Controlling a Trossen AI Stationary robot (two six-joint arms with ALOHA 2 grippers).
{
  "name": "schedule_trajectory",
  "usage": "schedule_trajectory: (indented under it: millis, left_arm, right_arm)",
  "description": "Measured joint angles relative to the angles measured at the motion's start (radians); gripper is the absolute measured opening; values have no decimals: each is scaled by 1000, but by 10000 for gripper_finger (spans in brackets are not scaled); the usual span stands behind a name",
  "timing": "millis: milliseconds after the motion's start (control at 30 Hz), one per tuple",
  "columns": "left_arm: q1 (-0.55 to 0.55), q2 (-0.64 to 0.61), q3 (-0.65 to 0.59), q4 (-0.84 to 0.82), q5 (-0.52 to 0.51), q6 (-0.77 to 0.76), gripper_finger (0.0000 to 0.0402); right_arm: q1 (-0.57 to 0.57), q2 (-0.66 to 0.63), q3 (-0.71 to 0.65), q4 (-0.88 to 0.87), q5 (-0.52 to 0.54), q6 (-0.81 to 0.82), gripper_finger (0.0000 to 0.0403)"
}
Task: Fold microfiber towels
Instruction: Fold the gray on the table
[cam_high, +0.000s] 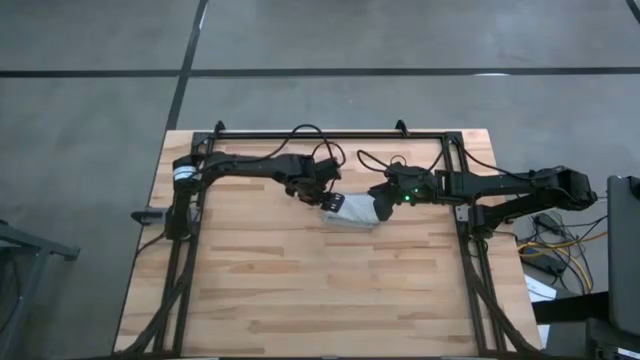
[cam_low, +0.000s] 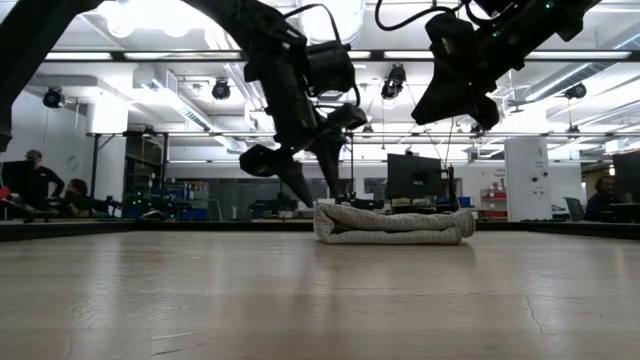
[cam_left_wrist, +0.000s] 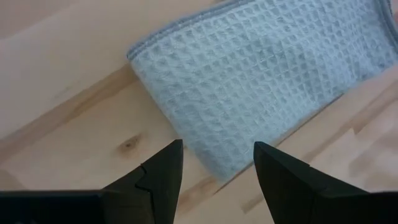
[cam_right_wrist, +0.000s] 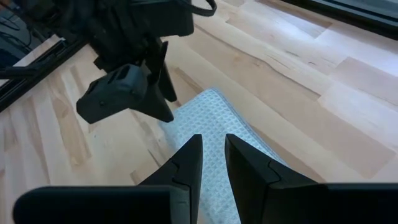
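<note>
Just below the middle of the high view, the microfiber towel (cam_high: 352, 212) lies folded into a compact bundle, so the left gripper (cam_high: 322, 199) hangs empty with fingers apart and the right gripper (cam_high: 385, 200), nearly closed, grips nothing.

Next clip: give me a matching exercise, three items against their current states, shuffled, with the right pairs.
Items:
1. light grey-blue waffle-textured microfiber towel
2. left gripper
3. right gripper

States:
A. fingers close together, nothing between them, raised over the towel's right end
B. folded into a compact bundle, lying on the wooden table
C. fingers spread, empty, at the towel's left end

Pairs: 1-B, 2-C, 3-A
</note>
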Motion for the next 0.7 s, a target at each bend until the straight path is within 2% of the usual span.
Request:
schedule_trajectory:
  millis: [233, 500, 700]
  left_arm:
    - [2, 0, -53, 23, 14, -48, 200]
    - [3, 0, -127, 231, 63, -87, 200]
    - [11, 0, -131, 233, 63, -99, 200]
  right_arm:
    - [0, 0, 0, 0, 0, 0, 68]
    - [0, 0, 0, 0, 2, 0, 68]
    - [0, 0, 0, -1, 2, 0, 68]
